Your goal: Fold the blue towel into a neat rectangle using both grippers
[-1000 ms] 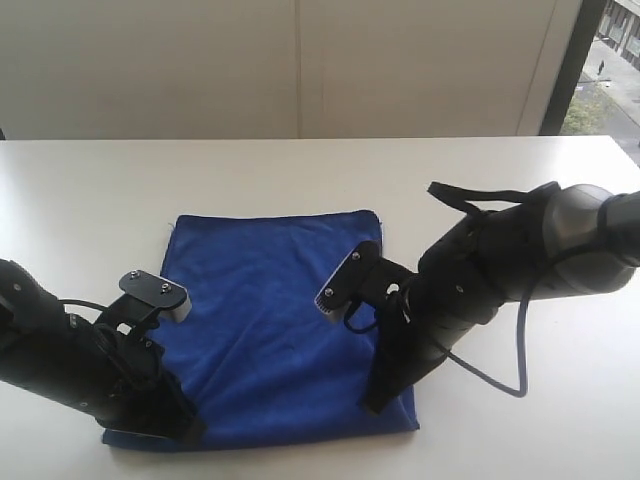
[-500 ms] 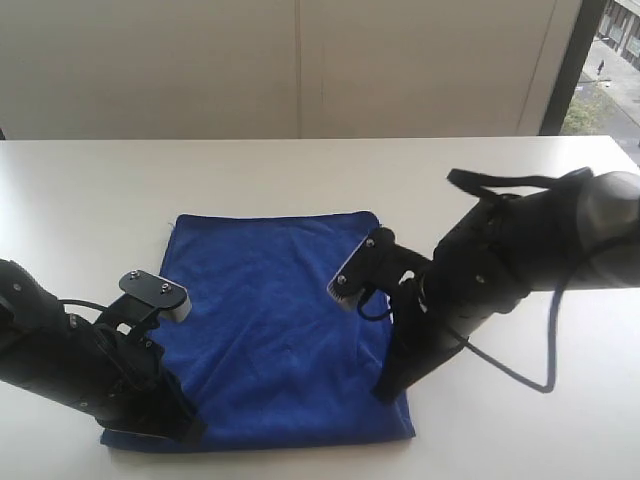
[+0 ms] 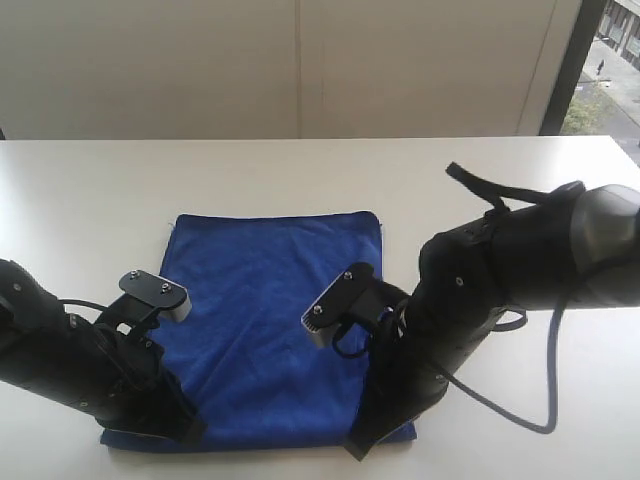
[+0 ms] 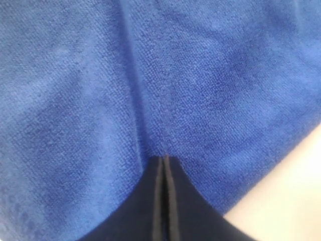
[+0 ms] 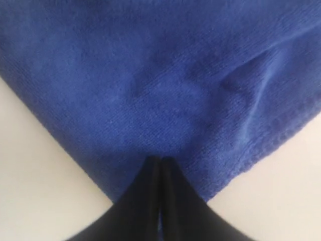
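Note:
The blue towel [image 3: 270,290] lies spread flat on the white table [image 3: 100,180], with its far edge straight. My left gripper [image 3: 185,430] is low over the towel's near left corner. In the left wrist view it [image 4: 164,158] is shut, its tips touching the cloth [image 4: 200,75] where a faint crease ends. My right gripper [image 3: 357,450] points down at the towel's near edge, left of the near right corner. In the right wrist view it [image 5: 160,158] is shut, and its tips cover a corner of the towel [image 5: 150,75]. I see no lifted cloth.
Bare white table [image 5: 30,175] shows on both sides of the right jaws and beside the towel's edge in the left wrist view [image 4: 301,201]. A pale wall [image 3: 300,70] stands behind the table, and a window [image 3: 610,60] at the far right.
The right arm has swung toward the near edge and to the left, bringing its shut jaws down by the towel's near edge. The left arm has not moved, but the towel's near right corner has shifted slightly toward the near edge.

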Tool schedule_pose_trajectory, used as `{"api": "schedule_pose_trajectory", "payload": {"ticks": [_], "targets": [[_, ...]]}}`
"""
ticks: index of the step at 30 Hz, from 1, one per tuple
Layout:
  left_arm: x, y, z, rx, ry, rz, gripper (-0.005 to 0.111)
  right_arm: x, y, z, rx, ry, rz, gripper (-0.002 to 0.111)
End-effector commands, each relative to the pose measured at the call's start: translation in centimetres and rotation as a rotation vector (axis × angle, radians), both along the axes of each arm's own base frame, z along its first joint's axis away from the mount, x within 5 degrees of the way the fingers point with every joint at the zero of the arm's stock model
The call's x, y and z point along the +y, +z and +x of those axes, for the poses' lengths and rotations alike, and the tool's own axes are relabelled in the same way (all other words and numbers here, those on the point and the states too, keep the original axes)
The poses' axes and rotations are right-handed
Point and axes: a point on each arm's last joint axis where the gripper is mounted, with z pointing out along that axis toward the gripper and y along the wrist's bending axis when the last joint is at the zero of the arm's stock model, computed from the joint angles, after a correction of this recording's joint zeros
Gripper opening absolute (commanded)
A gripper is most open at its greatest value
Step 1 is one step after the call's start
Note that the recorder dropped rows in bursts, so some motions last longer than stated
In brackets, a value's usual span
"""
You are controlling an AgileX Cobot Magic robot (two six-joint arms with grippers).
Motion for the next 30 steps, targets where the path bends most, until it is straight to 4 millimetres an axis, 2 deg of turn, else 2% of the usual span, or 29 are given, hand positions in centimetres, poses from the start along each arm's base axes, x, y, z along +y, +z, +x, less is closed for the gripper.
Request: {"api": "schedule_pose_trajectory", "payload": {"ticks": [1, 6, 11, 17, 19, 24, 27, 30], "targets": [[0.4, -0.9, -0.5, 0.027, -0.013, 0.03, 0.0, -0.2, -1.0, -0.1, 0.029, 0.035, -0.04, 0.0], [0.4, -0.9, -0.5, 0.027, -0.013, 0.03, 0.0, -0.5, -0.9, -0.3, 0.038, 0.065, -0.078, 0.0], [0.4, -0.9, -0.5, 0.025, -0.012, 0.031, 0.0, -0.5, 0.4, -0.4, 0.011, 0.044, -0.054, 0.0], [0.4, -0.8, -0.5, 0.021, -0.017, 0.029, 0.0, -0.5, -0.5, -0.5, 0.046, 0.038, -0.066, 0.0], [0.4, -0.1, -0.6, -0.001, -0.028, 0.02, 0.0, -0.5, -0.5, -0.5, 0.055, 0.039, -0.07, 0.0], [0.5, 3.5, -0.8, -0.13, -0.054, -0.037, 0.0, -0.6, -0.5, -0.6, 0.063, 0.045, -0.08, 0.0], [0.5, 4.7, -1.4, -0.149, -0.081, -0.063, 0.0, -0.6, -0.5, -0.6, 0.063, 0.046, -0.081, 0.0], [0.7, 4.7, -1.9, -0.136, -0.119, -0.053, 0.0, -0.7, -0.6, -0.7, 0.071, 0.048, -0.087, 0.0]]}}
